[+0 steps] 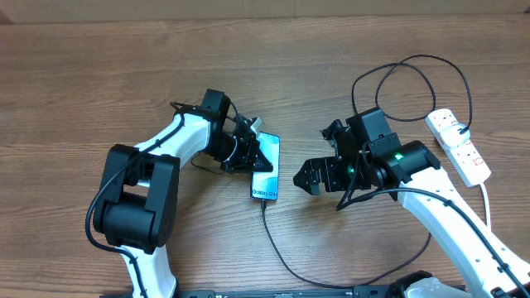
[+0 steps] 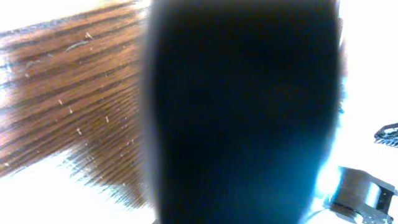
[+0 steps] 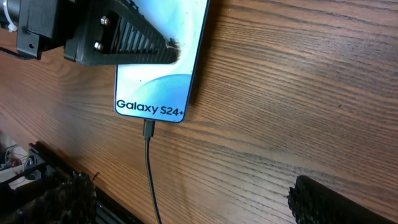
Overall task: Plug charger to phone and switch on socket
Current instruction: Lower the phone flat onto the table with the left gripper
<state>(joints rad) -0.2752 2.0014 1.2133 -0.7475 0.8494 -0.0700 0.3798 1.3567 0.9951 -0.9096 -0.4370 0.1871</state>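
Note:
The phone (image 1: pixel 267 170) lies at mid-table, its light blue screen reading "Galaxy S24+" in the right wrist view (image 3: pixel 163 93). The charger (image 1: pixel 277 248), a thin black cable, has its plug tip (image 3: pixel 148 129) in the phone's bottom port. From there it loops along the front edge and back to the socket (image 1: pixel 460 145), a white power strip at the right. My left gripper (image 1: pixel 252 154) is shut on the phone's upper left part, one finger (image 3: pixel 134 43) lying across the screen. The left wrist view shows the dark, blurred phone (image 2: pixel 242 112) in the middle and the wooden table at the left. My right gripper (image 1: pixel 308 178) is open and empty, just right of the phone.
The socket's thick white cord (image 1: pixel 487 199) runs down the right side beside my right arm. The black cable makes a large loop (image 1: pixel 414 70) at the back right, behind the right gripper. A black rail (image 1: pixel 290 292) lines the front edge of the wooden table.

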